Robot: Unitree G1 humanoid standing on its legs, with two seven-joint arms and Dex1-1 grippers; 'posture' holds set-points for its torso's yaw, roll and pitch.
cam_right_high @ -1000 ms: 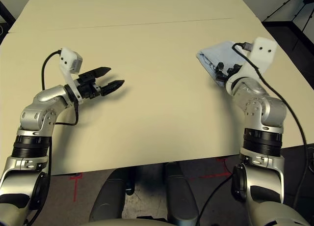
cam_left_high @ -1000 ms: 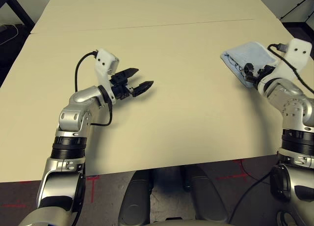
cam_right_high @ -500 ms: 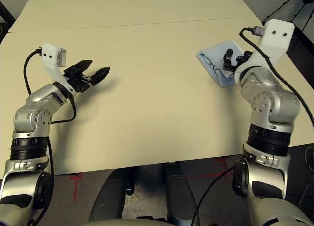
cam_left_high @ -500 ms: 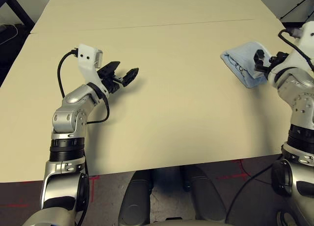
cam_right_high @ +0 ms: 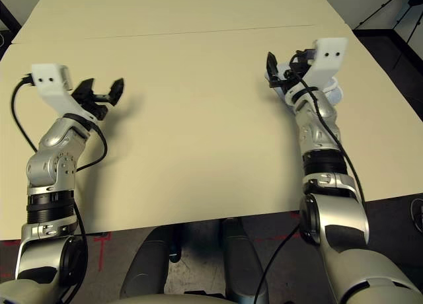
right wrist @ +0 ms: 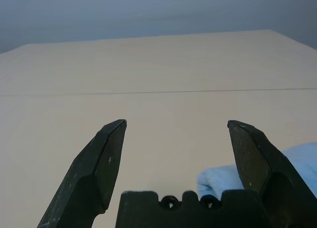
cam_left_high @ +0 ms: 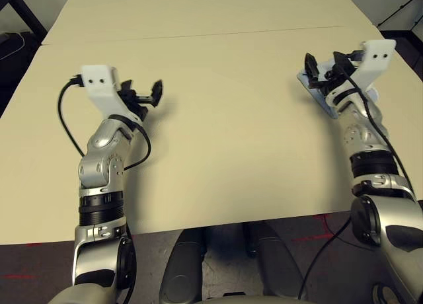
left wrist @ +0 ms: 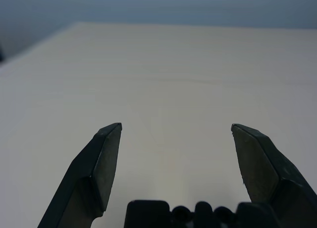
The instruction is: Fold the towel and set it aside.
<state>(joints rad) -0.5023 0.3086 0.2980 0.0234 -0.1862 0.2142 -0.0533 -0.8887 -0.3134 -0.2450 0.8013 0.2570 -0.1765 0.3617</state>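
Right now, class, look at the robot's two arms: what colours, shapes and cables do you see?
Both arms are silver metal with rounded joints and black ribbed bands at the forearm. Each wrist carries a white boxy camera housing with two small dark holes. A black cable loops from each housing back to the arm. The left tool and the right tool each have two black, tapered fingers.

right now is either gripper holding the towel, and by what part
Nothing is held. The right gripper is open above the towel, which lies folded on the table. The left gripper is open too, with bare table ahead.
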